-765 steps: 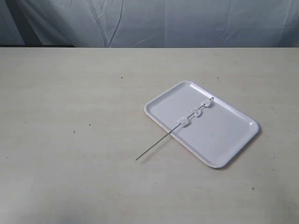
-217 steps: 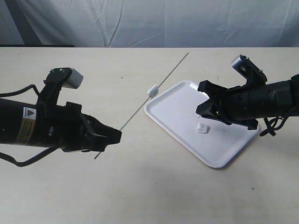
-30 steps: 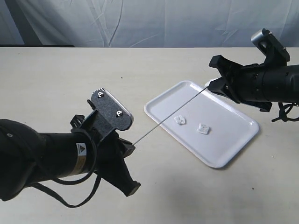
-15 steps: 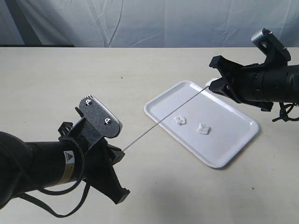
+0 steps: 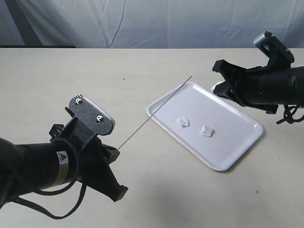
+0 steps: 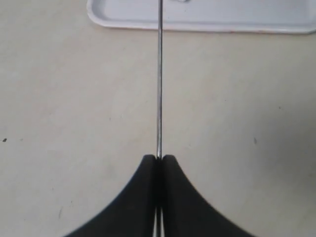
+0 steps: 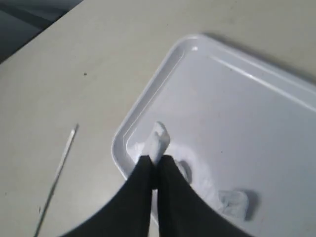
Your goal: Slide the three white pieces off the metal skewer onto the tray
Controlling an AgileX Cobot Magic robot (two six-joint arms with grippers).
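Nearest, the left gripper [image 6: 158, 159] is pinching the low end of the metal skewer [image 6: 159, 74] with its jaws pressed together. This thin, straight grey rod is rising bare toward the tray's corner. Farther, the glossy white tray [image 5: 235, 142] with its low rounded rim is holding one white piece [image 5: 182, 122] and a second white piece [image 5: 206, 130], both soft-looking and slightly translucent. Farthest, the right gripper [image 7: 157, 160] is squeezing the third white piece [image 7: 158, 139] over the tray, near its rim. The last step seems to be going on; next, these jaws need opening gently there.
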